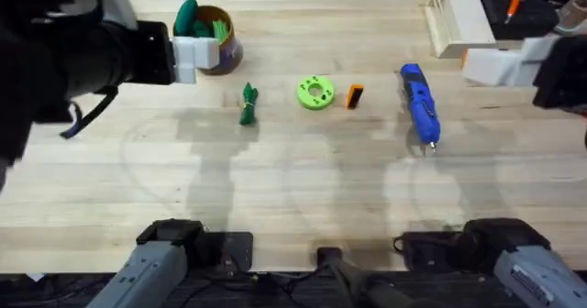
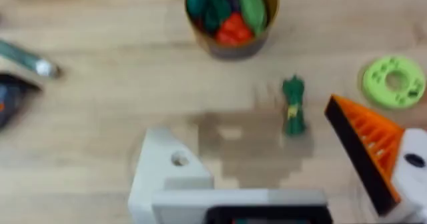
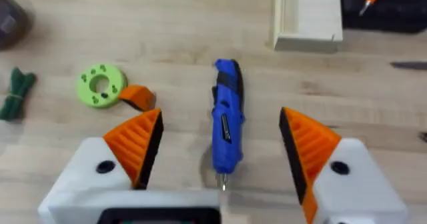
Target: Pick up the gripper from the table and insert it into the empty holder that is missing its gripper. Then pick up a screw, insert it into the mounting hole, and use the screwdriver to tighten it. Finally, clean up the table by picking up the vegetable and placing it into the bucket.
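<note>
The large light wooden plank table carries everything, and both arms hang above its far half, well apart from each other. The pale wooden box stands at the far right, just beside the right gripper, whose two orange ribbed pads are spread wide. Between them in the right wrist view, and below, lies the blue cylindrical power screwdriver, thin metal tip toward the arm bases, untouched.

The squat round bucket with a dark blue-purple wall and tan rim sits right next to the left gripper and already holds green and red toys. That gripper bears one orange wedge finger; its other side is a bare white angular plastic holder with an open mounting hole, so whether it is spread or closed cannot be told.

Between the two grippers lies the lime-green round disc. Nearer the left gripper is the small dark-green leafy toy vegetable. Touching or just beside the disc, on the screwdriver's side, rests the small orange plastic finger.
</note>
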Controlling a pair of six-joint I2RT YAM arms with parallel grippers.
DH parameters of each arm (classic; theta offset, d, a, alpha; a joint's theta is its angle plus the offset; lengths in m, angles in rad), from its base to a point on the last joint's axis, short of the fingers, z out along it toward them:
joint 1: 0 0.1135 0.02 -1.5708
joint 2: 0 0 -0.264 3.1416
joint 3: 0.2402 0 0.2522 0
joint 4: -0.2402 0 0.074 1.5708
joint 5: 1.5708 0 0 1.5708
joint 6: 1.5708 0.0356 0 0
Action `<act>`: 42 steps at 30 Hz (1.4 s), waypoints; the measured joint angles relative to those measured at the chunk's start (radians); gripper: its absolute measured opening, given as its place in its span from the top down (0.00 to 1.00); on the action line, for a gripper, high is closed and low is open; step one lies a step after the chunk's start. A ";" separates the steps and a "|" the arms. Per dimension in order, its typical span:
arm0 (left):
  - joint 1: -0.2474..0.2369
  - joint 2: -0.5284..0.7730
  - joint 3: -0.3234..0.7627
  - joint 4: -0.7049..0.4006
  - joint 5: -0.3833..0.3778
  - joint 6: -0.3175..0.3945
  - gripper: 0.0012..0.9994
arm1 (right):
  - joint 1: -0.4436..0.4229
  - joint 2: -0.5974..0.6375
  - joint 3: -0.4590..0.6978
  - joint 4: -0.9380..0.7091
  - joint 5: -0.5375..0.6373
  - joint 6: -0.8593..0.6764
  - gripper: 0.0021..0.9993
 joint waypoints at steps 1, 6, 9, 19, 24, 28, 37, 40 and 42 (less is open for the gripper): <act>0.000 0.022 0.009 -0.015 0.000 0.000 0.01 | 0.000 0.031 0.020 -0.020 0.000 0.000 0.01; 0.000 0.095 0.026 -0.044 0.000 0.000 0.01 | 0.000 0.159 0.076 -0.088 0.000 0.000 0.01; 0.000 0.114 0.027 -0.051 0.000 0.000 0.01 | 0.000 0.184 0.076 -0.092 0.000 0.000 0.01; -0.022 0.136 0.043 -0.046 0.060 0.012 0.01 | 0.000 0.186 0.081 -0.092 0.000 0.000 0.01; -0.076 0.267 0.101 -0.145 0.051 -0.002 0.01 | 0.000 0.186 0.082 -0.092 0.000 0.000 0.01; -0.120 0.409 0.135 -0.167 0.049 -0.040 0.01 | 0.000 0.186 0.082 -0.092 0.000 0.000 0.01; -0.145 0.695 0.136 -0.116 0.054 -0.169 0.01 | 0.000 0.186 0.084 -0.094 0.000 0.000 0.01; -0.145 0.757 0.136 -0.076 0.068 -0.174 0.01 | 0.000 0.186 0.084 -0.099 0.000 0.000 0.01; -0.146 0.794 0.136 -0.066 0.077 -0.165 0.01 | 0.000 0.186 0.084 -0.102 0.000 0.000 0.01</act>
